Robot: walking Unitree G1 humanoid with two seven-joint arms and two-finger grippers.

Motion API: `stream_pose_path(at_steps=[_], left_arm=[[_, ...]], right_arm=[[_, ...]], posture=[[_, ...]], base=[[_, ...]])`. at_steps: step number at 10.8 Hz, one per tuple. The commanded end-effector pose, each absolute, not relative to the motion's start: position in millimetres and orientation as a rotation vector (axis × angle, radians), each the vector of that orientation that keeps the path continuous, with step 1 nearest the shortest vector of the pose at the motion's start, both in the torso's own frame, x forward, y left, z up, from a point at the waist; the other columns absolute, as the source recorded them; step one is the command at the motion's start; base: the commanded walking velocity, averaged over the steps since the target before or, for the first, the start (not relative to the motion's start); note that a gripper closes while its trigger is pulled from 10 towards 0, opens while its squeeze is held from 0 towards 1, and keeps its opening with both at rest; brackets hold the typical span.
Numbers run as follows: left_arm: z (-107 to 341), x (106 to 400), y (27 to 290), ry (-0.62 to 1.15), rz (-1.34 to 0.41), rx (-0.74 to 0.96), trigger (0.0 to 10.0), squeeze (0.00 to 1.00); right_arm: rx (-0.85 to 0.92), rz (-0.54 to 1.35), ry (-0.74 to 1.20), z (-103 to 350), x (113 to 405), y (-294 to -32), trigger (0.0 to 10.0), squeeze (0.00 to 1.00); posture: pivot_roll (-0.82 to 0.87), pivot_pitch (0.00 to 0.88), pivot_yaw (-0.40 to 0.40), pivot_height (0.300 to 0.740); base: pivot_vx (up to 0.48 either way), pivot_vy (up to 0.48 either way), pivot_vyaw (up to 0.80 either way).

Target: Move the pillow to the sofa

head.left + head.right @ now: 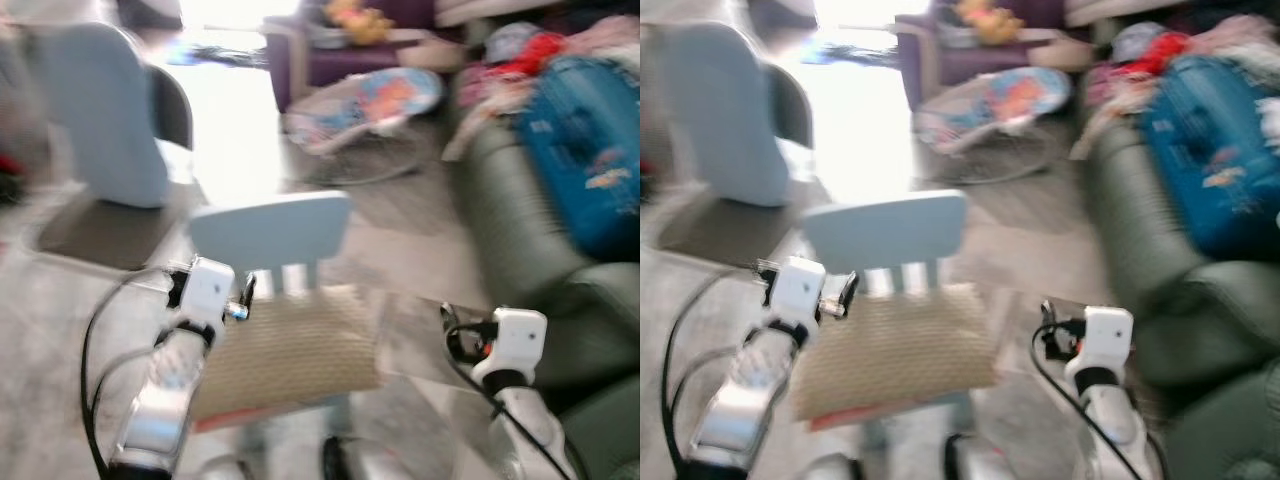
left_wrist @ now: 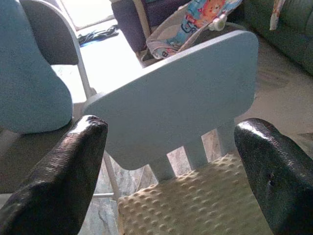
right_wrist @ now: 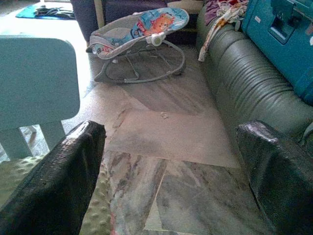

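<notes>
The pillow (image 2: 195,205), beige and dimpled, lies on the small blue chair (image 1: 270,232) and looks soft and light; both the left gripper (image 2: 171,161) and right gripper (image 3: 171,161), spread wide and empty, should pinch opposite edges.

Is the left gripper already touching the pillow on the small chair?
Apart. In the left wrist view the left gripper is open, and the pillow lies beyond its fingers, under the light blue chair back.

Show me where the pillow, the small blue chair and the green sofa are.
pillow (image 1: 285,355), left eye view, middle of its bumpy beige top.
small blue chair (image 2: 181,105), left wrist view, centre of the backrest.
green sofa (image 3: 254,95), right wrist view, ribbed front of the seat.
</notes>
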State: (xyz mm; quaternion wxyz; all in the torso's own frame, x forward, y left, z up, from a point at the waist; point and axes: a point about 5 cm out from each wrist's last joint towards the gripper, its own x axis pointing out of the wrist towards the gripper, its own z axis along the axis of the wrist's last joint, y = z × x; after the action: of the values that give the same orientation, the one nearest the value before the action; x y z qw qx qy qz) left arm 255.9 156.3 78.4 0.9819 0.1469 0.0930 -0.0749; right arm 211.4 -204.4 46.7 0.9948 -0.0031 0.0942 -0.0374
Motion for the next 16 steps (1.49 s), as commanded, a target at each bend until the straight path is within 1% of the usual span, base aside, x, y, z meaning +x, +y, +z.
stream_pose_path(at_steps=[1, 4, 6, 7, 8, 10, 16], left_arm=[[77.1, 251.3, 163.9, 0.207, -0.129, 0.305, 10.0, 0.0], [71.4, 238.4, 174.2, 0.225, -0.064, 0.355, 10.0, 0.0], [73.8, 238.8, 177.0, 0.221, -0.003, 0.396, 10.0, 0.0], [72.7, 237.9, 177.8, 0.231, 0.009, 0.385, 10.0, 0.0], [70.6, 235.5, 178.4, 0.24, 0.017, 0.362, 10.0, 0.0], [71.8, 235.6, 179.1, 0.227, 0.034, 0.35, 10.0, 0.0], [71.8, 235.6, 179.1, 0.227, 0.034, 0.35, 10.0, 0.0]], right_arm=[[-0.006, -0.053, 0.195, 47.4, 214.8, -200.1, 10.0, 0.0], [0.023, -0.065, 0.186, 50.8, 217.6, -200.5, 10.0, 0.0], [0.032, -0.043, 0.181, 52.1, 225.3, -194.9, 10.0, 0.0], [0.025, -0.045, 0.178, 54.0, 229.0, -194.0, 10.0, 0.0], [0.056, -0.069, 0.186, 55.4, 233.9, -195.0, 10.0, 0.0], [0.062, -0.038, 0.193, 55.6, 236.4, -191.1, 10.0, 0.0], [0.062, -0.038, 0.193, 55.6, 236.4, -191.1, 10.0, 0.0]], posture=[[-0.04, 0.096, -0.017, 0.74], [-0.01, 0.099, -0.028, 0.74], [0.0, 0.097, -0.046, 0.74], [0.0, 0.097, -0.046, 0.74], [0.0, 0.095, -0.048, 0.74], [0.0, 0.093, -0.049, 0.74], [0.0, 0.093, -0.049, 0.74]], base=[[0.0, 0.0, 0.0], [0.0, 0.0, 0.0], [0.0, 0.0, 0.0], [0.0, 0.0, 0.0], [0.0, 0.0, 0.0], [0.0, 0.0, 0.0], [0.0, 0.0, 0.0]])
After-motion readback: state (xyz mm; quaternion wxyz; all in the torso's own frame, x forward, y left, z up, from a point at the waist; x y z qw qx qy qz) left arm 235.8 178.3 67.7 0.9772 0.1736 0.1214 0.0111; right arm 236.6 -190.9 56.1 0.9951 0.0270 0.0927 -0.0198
